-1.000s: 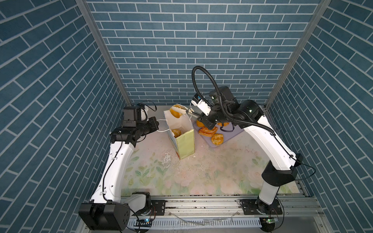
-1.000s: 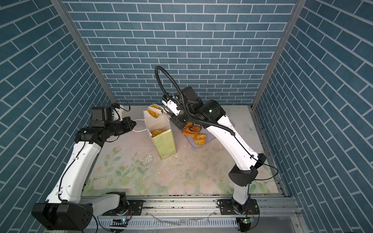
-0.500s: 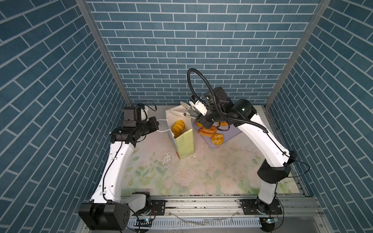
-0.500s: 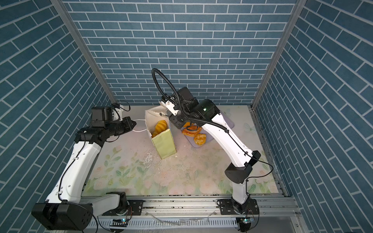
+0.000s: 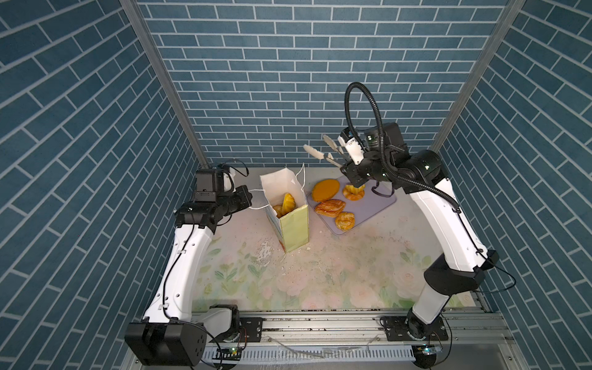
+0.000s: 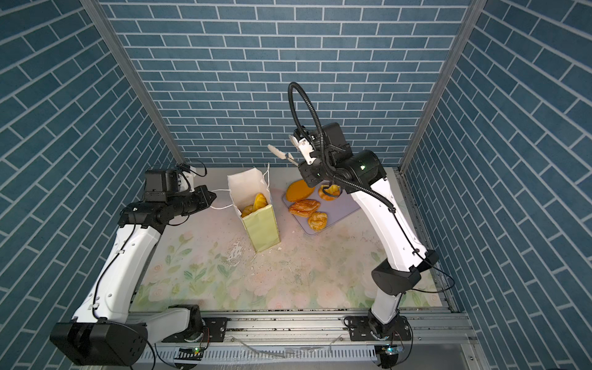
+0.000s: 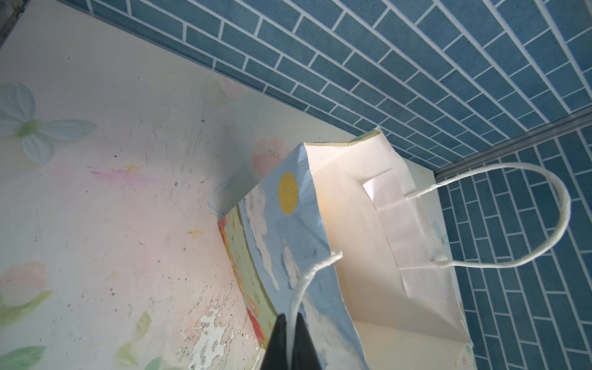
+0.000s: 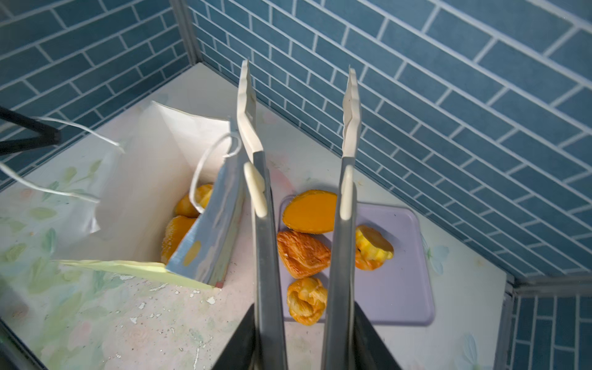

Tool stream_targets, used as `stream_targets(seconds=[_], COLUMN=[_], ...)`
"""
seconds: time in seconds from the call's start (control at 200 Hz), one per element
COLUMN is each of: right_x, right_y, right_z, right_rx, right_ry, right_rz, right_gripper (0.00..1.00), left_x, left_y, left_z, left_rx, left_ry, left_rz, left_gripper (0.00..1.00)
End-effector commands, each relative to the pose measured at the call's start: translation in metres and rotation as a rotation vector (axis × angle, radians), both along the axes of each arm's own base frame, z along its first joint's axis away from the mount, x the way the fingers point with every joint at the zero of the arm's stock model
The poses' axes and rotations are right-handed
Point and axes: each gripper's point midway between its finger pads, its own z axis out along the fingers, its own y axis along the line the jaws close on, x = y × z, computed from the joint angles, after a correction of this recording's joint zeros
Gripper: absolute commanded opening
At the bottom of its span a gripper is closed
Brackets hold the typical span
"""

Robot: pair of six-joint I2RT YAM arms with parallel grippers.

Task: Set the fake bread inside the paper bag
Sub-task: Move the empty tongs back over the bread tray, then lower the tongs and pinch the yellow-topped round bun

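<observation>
Now that the tongs [image 8: 267, 256] no longer hang over the mouth of the paper bag [image 5: 293, 227] with a piece between their tips, as they did a second ago, the right arm has swung back up toward the lilac tray [image 5: 374, 205]. The golden roll [image 5: 288, 201] it carried stands on end inside the bag, leaning beside another piece [image 5: 278, 209] lower down. The right gripper [image 8: 302, 342] clasps the tongs by their grey arms, and the cream tips stand apart with nothing between them, high above the tray. The left gripper [image 7: 290, 323] has not moved: its jaws are pressed together on the near cord handle [image 7: 304, 282], drawing that side outward so the upright bag stays wide open. I judge one delivery finished and the tongs free for the next. The fake bread [image 6: 304, 206] is now split, with at least two pieces in the bag and four left on the tray just beside it: a flat round bun [image 5: 325, 189], a flaky pastry [image 5: 330, 207], a small knotted roll [image 5: 344, 220] and a yellow-topped piece [image 8: 371, 246], partly hidden under the wrist in both top views. The table cover [image 5: 320, 282] is a pale floral print, scuffed, with white flaked patches [image 5: 266, 256] and crumbs near the bag's foot. Blue brick-pattern walls [image 5: 288, 80] close the cell on three sides, and both arms are mounted on a metal rail [image 5: 320, 323] along the front edge.
</observation>
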Motion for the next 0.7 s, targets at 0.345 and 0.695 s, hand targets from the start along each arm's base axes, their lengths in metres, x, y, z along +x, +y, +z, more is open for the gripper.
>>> stream_targets(seconds=[0.345, 0.695], right_x=[0.024, 0.076], right_y=[-0.102, -0.118], right_z=[-0.108, -0.178], right_rx=[-0.011, -0.082], right_ry=[0.246, 0.348], right_rz=[-0.383, -0.463], right_gripper=[0.43, 0.44], left_x=[0.006, 0.004], left_y=[0.0, 0.002], left_z=[0.008, 0.004], left_rx=[-0.001, 0.011], left_ry=[-0.028, -0.016], left_rz=[-0.01, 0.001], left_gripper=[0.08, 0.08])
